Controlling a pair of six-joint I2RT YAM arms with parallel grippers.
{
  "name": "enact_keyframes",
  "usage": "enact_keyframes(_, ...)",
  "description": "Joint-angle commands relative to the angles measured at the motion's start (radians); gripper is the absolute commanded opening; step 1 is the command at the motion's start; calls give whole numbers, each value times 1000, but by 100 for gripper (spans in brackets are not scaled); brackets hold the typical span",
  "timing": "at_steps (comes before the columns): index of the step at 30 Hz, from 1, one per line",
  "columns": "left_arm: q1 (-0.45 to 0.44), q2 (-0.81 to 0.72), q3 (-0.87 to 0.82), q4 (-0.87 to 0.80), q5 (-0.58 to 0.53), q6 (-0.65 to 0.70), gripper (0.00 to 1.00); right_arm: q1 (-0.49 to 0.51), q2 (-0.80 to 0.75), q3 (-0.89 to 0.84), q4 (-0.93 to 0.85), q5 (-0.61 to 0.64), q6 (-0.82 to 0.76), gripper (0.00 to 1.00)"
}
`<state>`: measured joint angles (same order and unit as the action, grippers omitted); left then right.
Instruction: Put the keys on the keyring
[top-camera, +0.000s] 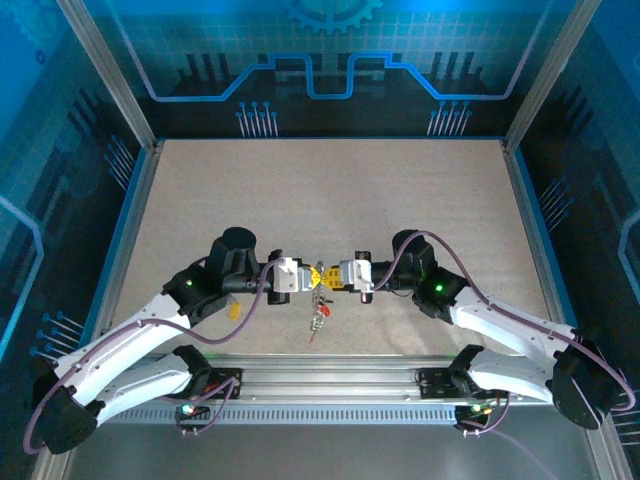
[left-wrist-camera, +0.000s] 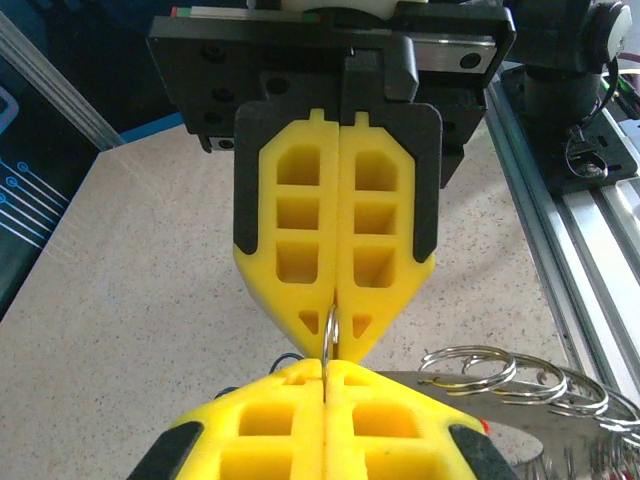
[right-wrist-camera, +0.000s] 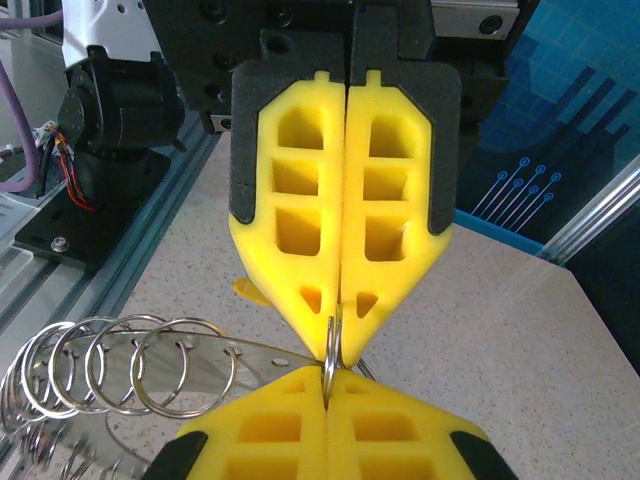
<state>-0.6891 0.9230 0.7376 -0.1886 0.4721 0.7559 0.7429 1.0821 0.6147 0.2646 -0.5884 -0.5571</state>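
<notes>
My left gripper (top-camera: 308, 277) and right gripper (top-camera: 330, 277) meet tip to tip above the front middle of the table. Both are shut on the same small silver split ring (left-wrist-camera: 330, 330) of the keyring, which stands edge-on between the yellow fingertips (right-wrist-camera: 332, 347). From that ring hangs a flat metal strip carrying several more silver rings (right-wrist-camera: 130, 375) (left-wrist-camera: 520, 385), dangling below the tips (top-camera: 318, 305). A red key head (top-camera: 322, 320) shows at the bottom of the bunch. A yellow key (top-camera: 233, 308) lies on the table by the left arm (right-wrist-camera: 250, 292).
The speckled beige tabletop (top-camera: 330, 200) stretches behind the grippers. An aluminium rail (top-camera: 330, 385) with both arm bases runs along the near edge. Blue frame edges and metal posts (top-camera: 135, 190) bound the sides.
</notes>
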Motion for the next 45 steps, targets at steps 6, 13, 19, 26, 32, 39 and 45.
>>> enact_keyframes(6,43,-43,3,38,27,-15,0,-9,10,31,32,6,6,20)
enact_keyframes(13,53,-46,-16,74,-19,-31,0,-14,7,17,53,34,19,36)
enact_keyframes(19,85,-48,-9,49,-49,-26,0,-20,1,8,86,78,45,43)
enact_keyframes(26,278,34,84,-41,-28,-240,0,-22,29,37,67,108,107,44)
enact_keyframes(32,394,111,140,-96,-85,-345,0,1,77,77,22,71,100,43)
enact_keyframes(39,552,165,195,-95,-216,-666,0,131,224,158,-52,53,54,43)
enact_keyframes(45,634,203,216,-95,-250,-797,0,253,450,240,68,67,86,42)
